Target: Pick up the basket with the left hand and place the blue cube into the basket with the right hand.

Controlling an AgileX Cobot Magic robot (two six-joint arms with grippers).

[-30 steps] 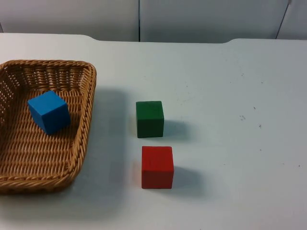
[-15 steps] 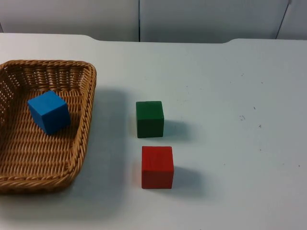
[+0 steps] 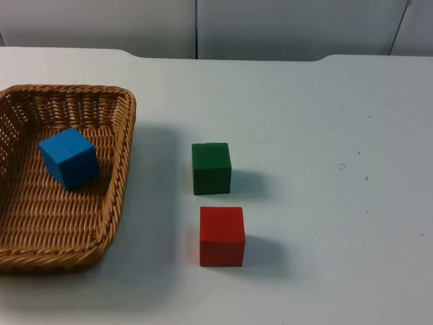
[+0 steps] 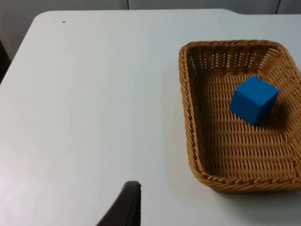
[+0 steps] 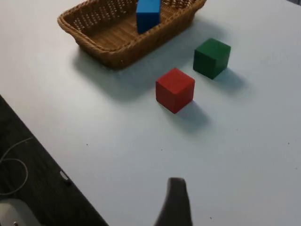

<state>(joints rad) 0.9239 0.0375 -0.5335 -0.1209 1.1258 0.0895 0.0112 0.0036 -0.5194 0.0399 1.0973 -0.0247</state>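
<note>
**Three cubes on the table, one of them lying in the basket**

Three cubes and one wicker basket are sharing the white table [image 3: 325, 122], which is running back to the grey partition wall [image 3: 284, 27] at the far side.

Largest on the table, the basket [image 3: 116, 196] is sitting flat at the left, its woven rim reaching the picture's left edge in the top view. The blue cube [image 3: 68, 158] is resting inside it, on the woven floor toward the far end (turned a little askew to the basket's walls) and touching no wall that I can make out.

Right of the basket, the green cube [image 3: 211, 168] is standing on the bare table, apart from the rim. The red cube [image 3: 222, 235] is sitting just nearer than the green one, close to it but not touching.

The left gripper [image 4: 123, 209] is hanging above bare table beside the basket, well apart from it, holding nothing; how wide its pincer stands, I cannot tell. The right gripper [image 5: 175, 205] is hanging over bare table with the red cube and green cube ahead of it, also holding nothing; its opening, again, cannot be told.
</note>
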